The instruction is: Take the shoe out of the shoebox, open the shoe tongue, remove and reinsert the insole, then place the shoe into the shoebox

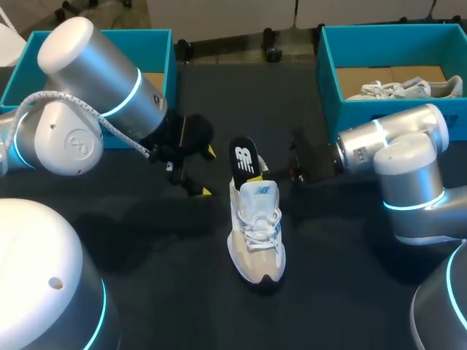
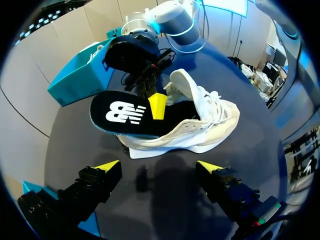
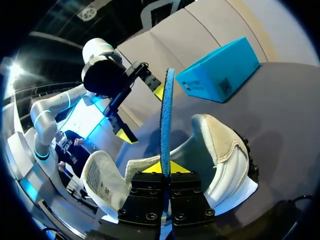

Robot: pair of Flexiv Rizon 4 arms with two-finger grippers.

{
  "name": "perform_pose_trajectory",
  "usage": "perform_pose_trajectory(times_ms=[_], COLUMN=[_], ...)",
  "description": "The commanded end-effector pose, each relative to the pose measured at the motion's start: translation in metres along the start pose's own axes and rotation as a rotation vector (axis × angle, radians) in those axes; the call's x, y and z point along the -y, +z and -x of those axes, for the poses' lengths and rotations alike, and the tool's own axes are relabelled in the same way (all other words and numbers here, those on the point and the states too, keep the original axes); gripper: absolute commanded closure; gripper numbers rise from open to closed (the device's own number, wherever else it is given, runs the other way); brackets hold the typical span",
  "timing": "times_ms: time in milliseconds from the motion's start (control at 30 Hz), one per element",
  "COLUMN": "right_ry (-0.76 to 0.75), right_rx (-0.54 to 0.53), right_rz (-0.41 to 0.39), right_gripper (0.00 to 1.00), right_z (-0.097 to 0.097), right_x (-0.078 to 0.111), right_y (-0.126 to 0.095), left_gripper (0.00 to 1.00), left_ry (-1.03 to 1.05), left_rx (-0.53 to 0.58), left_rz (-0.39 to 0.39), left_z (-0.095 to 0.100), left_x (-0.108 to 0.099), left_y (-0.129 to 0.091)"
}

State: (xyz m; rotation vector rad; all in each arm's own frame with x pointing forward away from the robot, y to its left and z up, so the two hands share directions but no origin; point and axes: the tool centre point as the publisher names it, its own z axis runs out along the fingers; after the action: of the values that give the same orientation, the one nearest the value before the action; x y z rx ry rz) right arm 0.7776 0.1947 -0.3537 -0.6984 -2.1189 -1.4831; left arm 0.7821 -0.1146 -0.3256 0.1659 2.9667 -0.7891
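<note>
**Insole Lifted From Sneaker on Worktop**

A white sneaker (image 1: pixel 257 233) lies mid-frame on the dark worktop (image 1: pixel 343 284). Its black insole (image 1: pixel 244 158) rises from the heel, clamped edge-on in the closed right pincer (image 3: pixel 162 168). The left pincer (image 1: pixel 208 172) hangs wide open and empty at centre left. Teal shoeboxes (image 1: pixel 164 55) stand in both upper corners.

Bare table (image 1: pixel 175 292) lies open along the near edge and between the left shoebox (image 1: pixel 162 44) and right shoebox (image 1: pixel 330 80) at the far corners. Mid-table the shoe (image 1: pixel 257 233) blocks the way, with the right gripper (image 1: pixel 257 175) clamped on its raised insole (image 1: pixel 243 154) and the left gripper (image 1: pixel 208 171) just beside.
</note>
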Motion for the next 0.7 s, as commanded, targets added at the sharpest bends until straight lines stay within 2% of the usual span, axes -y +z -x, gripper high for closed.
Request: perform_pose_trajectory(times_ms=[33,200,267,333,367,533,700], right_ry=[0.003,-0.021,-0.028,-0.034,-0.037,-0.053,-0.072], right_rx=[0.0,0.01,0.012,0.013,0.013,0.017,0.023], right_rz=[-0.008,-0.005,-0.006,-0.006,-0.005,-0.006,-0.006], right_gripper=[1.0,1.0,0.94,0.76,0.71,0.67,0.69], right_z=[0.001,0.0,0.0,0.0,-0.001,-0.003,-0.003], right_x=[0.001,-0.007,-0.009,-0.011,-0.012,-0.017,-0.023], right_y=[0.004,0.002,0.001,0.0,0.0,-0.001,-0.002], left_gripper=[0.0,0.0,0.0,0.0,0.0,0.0,0.0], left_ry=[0.003,0.0,0.003,0.007,0.009,0.008,0.007], left_rx=[-0.009,-0.038,-0.051,-0.061,-0.065,-0.073,-0.075], left_rz=[0.008,0.013,0.016,0.019,0.02,0.021,0.022], left_z=[-0.003,-0.007,-0.009,-0.013,-0.014,-0.016,-0.017], left_x=[0.001,-0.002,-0.002,-0.001,-0.001,-0.001,-0.001], left_y=[0.002,0.006,0.008,0.009,0.01,0.013,0.015])
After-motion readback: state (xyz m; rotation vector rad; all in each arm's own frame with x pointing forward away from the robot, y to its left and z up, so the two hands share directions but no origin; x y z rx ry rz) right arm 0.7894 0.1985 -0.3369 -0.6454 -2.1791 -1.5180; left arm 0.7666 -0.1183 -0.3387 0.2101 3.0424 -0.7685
